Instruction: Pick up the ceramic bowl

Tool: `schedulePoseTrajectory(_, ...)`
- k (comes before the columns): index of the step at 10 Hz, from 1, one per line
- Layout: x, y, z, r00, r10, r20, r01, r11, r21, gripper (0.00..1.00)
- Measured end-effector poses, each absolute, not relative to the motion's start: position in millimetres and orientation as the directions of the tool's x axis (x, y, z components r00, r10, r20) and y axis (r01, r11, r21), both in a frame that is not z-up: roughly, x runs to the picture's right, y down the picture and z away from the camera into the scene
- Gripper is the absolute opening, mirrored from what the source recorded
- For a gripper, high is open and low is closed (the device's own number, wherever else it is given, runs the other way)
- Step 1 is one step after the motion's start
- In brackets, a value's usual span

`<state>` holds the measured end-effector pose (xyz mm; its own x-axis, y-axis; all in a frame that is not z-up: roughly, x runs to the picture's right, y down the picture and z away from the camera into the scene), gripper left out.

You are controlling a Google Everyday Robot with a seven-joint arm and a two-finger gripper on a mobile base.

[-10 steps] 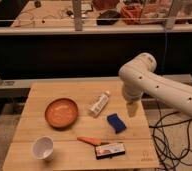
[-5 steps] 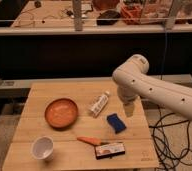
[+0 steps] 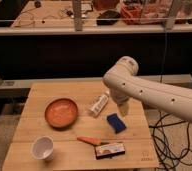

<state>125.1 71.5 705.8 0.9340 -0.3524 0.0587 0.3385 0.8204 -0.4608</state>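
Six things lie on the wooden counter (image 3: 24, 125). The ceramic bowl (image 3: 61, 112), reddish-orange, shallow and upright, sits on the left half about midway between the far and near edges, with bare wood all round it. Near and left of it, close to the near left corner, stands a small white cup (image 3: 42, 147), apart from the bowl. Right of the bowl lies a white bottle (image 3: 99, 104) on its side, angled from near-left to far-right and not touching the bowl. A blue sponge (image 3: 116, 122) rests nearer and to the right of the bottle. Between the bowl and the near edge lies a thin orange item (image 3: 88, 141), too small to identify, and just beside its right end sits a flat box (image 3: 110, 150) with a pale top and dark sides.

The white robot arm (image 3: 159, 97) reaches in from the right, bends at a rounded joint above the counter and turns downward. The gripper (image 3: 123, 107) hangs from it just right of the bottle and on the far side of the sponge, well apart from the bowl. Its fingers are spread and nothing is between them.

Black cables (image 3: 165, 137) trail on the floor right of the counter.
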Motion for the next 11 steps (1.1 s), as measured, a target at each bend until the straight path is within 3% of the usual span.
schedulePoseTrajectory(11, 56, 72, 725, 0.835, -0.534, 0.132, 0.542, 0.759, -0.359, 0.8)
